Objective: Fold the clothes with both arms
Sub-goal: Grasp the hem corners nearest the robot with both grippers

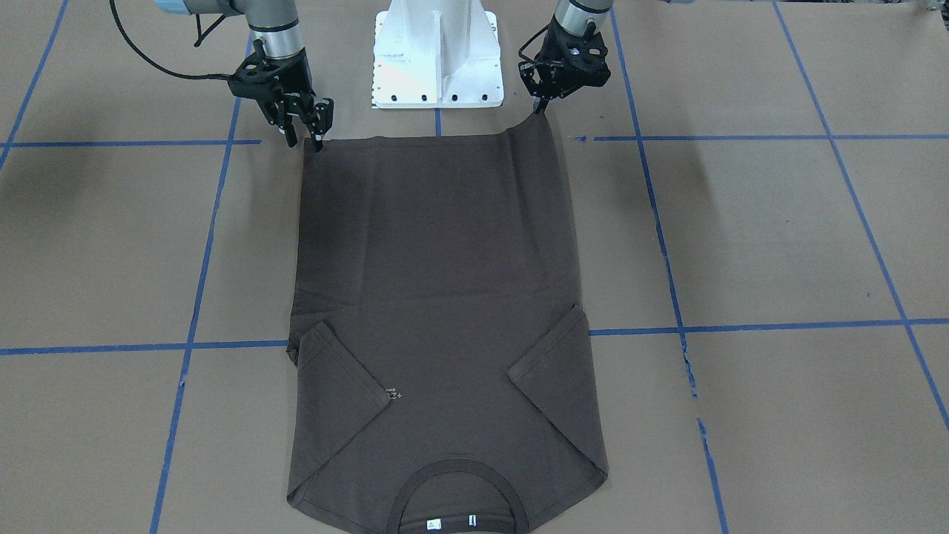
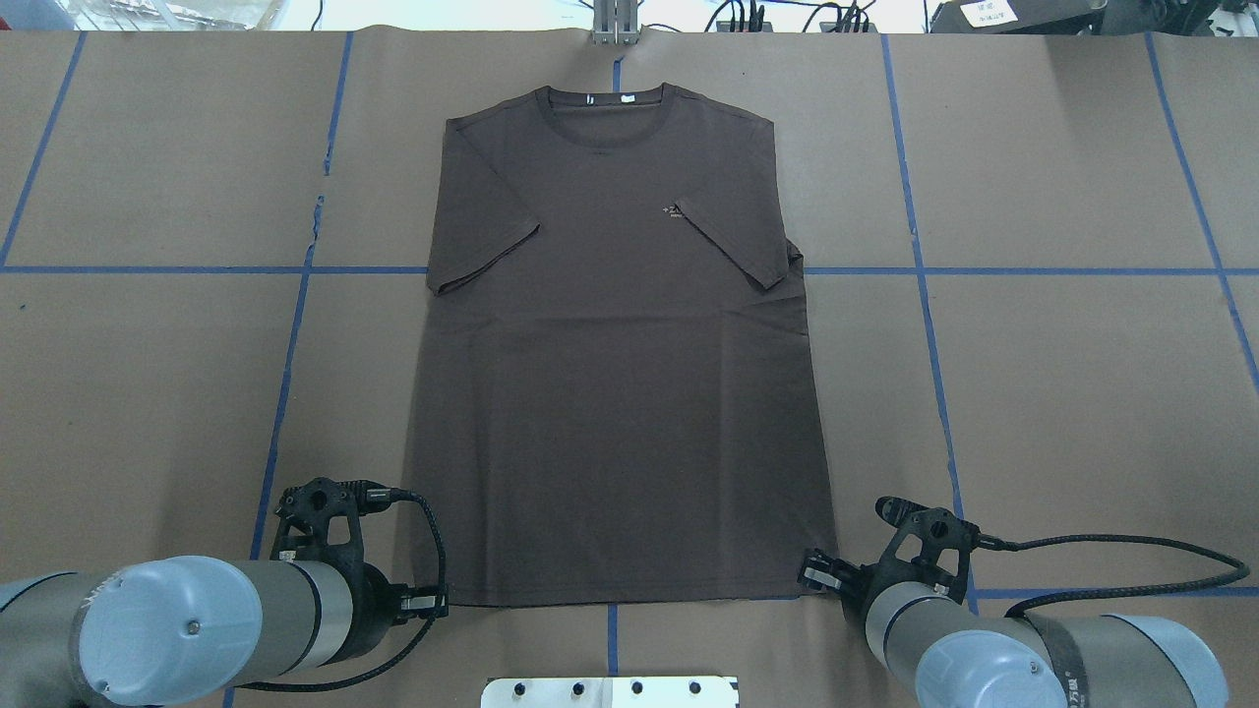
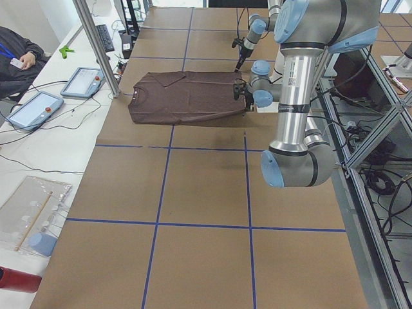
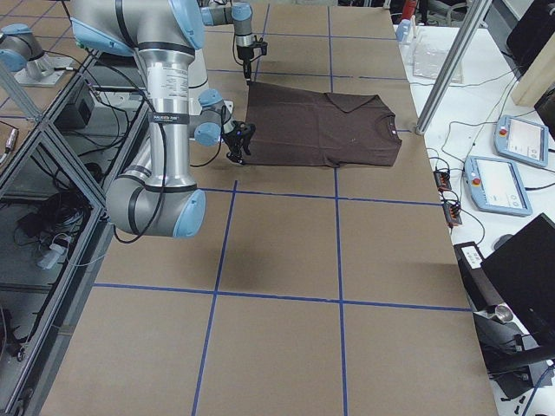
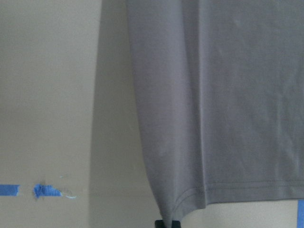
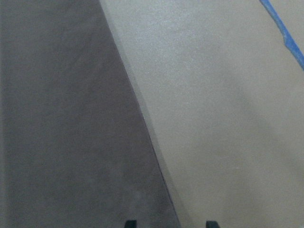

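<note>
A dark brown T-shirt (image 2: 620,374) lies flat, chest up, on the brown paper. Its collar (image 2: 605,98) is at the far edge and both sleeves are folded in over the chest. My left gripper (image 1: 540,111) is shut on the near hem corner on my left, and that corner (image 5: 171,209) is lifted slightly off the table. At the other near hem corner my right gripper (image 1: 304,137) stands open. Its two fingertips (image 6: 130,222) straddle the shirt's side edge, low over the paper. The left gripper's fingertips show at the bottom edge of the left wrist view.
The white base pedestal (image 1: 437,52) stands just behind the hem, between the arms. Blue tape lines (image 2: 295,324) cross the paper. A metal pole (image 3: 96,48) rises near the collar end. Tablets (image 3: 35,106) and a seated person are beyond the far edge.
</note>
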Controlling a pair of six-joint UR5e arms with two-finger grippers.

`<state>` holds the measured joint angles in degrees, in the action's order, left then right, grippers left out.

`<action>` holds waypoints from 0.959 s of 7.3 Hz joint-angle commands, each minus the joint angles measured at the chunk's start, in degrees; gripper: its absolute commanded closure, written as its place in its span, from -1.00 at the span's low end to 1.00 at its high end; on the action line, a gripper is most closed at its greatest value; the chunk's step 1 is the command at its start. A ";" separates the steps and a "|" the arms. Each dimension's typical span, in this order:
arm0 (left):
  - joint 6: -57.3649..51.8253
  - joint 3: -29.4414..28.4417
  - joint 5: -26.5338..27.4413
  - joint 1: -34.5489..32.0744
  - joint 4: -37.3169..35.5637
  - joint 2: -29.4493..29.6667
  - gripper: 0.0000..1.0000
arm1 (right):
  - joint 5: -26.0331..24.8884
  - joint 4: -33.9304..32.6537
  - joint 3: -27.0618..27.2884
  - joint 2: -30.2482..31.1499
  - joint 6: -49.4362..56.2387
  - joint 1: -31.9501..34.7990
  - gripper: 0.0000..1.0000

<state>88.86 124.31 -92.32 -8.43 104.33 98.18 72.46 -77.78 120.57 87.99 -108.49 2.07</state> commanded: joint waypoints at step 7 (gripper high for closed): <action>0.00 0.23 0.03 -0.01 0.00 -0.01 1.00 | -1.27 0.00 -0.16 -0.09 -0.23 -1.45 0.08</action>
<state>88.86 124.53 -92.32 -8.44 104.33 98.17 71.22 -77.78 120.41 87.87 -108.72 0.94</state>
